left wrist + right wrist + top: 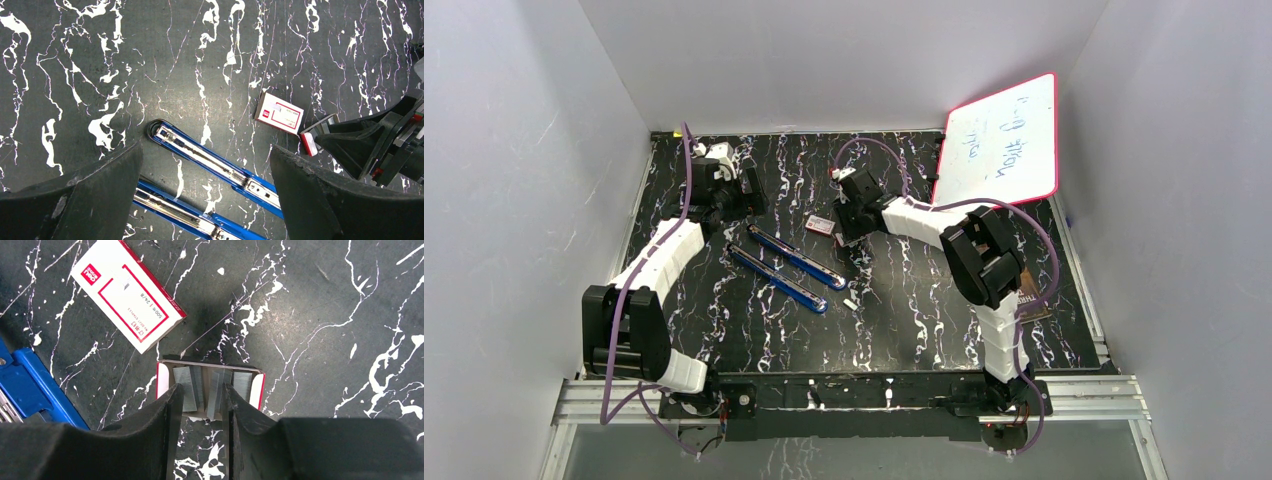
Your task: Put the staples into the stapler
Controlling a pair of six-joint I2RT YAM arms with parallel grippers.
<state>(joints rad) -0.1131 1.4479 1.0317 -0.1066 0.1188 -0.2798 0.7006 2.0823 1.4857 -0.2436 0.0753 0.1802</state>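
Note:
Two blue staplers lie opened flat mid-table, side by side with the metal channels facing up [215, 166]. The staples [189, 381] are grey strips in a small red-and-white tray [161, 382]. My right gripper [201, 392] hangs right over that tray, its jaws a short way apart and straddling the strips; one tilted strip leans by the right finger. My left gripper [206, 155] is wide open above the staplers' arms and holds nothing. In the top view the right gripper [842, 238] is just right of the staplers and the left gripper [746, 198] behind them.
The red-and-white box sleeve [127, 295] lies flat beside the tray, between the two grippers [279, 112]. A small pale bit [849, 302] lies near the staplers' near ends. A whiteboard [1004, 140] leans at the back right corner.

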